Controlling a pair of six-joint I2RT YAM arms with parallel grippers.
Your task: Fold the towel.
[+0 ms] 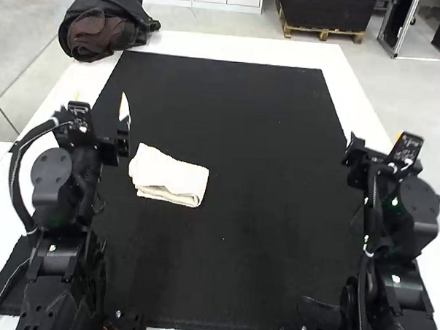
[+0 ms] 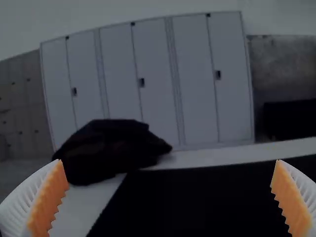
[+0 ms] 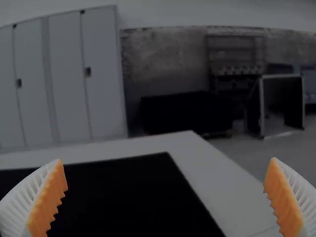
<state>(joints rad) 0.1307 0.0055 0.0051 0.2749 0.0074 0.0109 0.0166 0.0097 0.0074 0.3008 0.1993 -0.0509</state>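
White, folded — likely wanted soft pats on towel (image 1: 170, 174).
Had left gripper (image 2: 169, 160) and right gripper (image 3: 166, 159) wide open — empty.

Labels: none readable | Numbers: none readable | Signs: none readable

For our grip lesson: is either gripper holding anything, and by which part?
Nothing is held: the left gripper and right gripper are open, and the towel lies on the black mat.
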